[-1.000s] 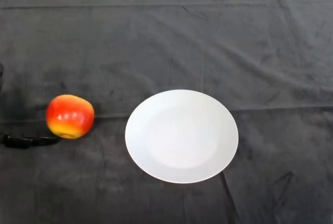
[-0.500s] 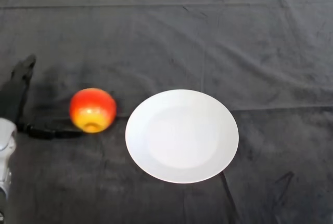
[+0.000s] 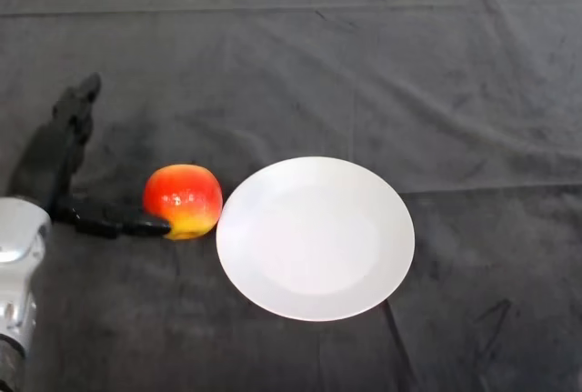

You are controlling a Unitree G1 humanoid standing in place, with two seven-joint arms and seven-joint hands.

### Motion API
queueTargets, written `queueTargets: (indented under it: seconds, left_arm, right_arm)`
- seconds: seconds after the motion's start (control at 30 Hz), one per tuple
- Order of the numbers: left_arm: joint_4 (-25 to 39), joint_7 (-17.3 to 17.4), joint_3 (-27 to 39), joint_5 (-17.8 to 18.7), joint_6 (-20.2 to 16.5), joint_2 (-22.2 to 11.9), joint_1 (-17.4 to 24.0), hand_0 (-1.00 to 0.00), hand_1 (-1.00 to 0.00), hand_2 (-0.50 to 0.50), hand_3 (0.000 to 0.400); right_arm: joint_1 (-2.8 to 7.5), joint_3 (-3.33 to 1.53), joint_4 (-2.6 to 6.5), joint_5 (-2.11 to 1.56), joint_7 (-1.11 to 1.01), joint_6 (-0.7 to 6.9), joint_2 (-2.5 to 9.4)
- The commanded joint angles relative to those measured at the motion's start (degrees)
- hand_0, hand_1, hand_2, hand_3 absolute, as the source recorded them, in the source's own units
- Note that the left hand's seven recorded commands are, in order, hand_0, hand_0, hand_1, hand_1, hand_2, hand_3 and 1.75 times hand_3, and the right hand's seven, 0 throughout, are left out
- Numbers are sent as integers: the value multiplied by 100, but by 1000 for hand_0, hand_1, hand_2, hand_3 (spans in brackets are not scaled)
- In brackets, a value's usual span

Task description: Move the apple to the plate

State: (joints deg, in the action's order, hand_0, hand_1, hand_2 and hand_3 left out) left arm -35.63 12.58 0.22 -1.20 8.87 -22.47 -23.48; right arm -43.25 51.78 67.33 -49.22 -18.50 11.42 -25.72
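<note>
Apple pushed rightward, now touching plate rim, hand spread open, thumb against it.

No text, label, brand, number or sign can be read anywhere in the head view. No markings are seen on the surfaces from upper left to lower right.

Apple: red over most of its skin, fading to yellow-orange low down, small pale glints on top. Plate: plain white, no pattern. Hand: black, on a silver-grey arm. Cloth on tabletop: dark charcoal grey, creased, unpatterned.
</note>
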Motion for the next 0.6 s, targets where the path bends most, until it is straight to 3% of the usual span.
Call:
queueTargets:
  seconds: [0.03, 0.4, 0.6]
  left_arm:
    - [354, 86, -170, 59, -129, -59, 161, 0, 0, 0, 0]
    - [571, 272, -489, -59, -239, -103, 215, 0, 0, 0, 0]
    - [293, 208, -519, -145, -102, -148, 38, 0, 0, 0, 0]
  right_arm:
    - [-176, -2, -92, -119, 68, -50, -22]
    - [-165, -8, -121, -120, 81, -46, -12]
    - [-162, -11, -130, -122, 87, -43, -9]
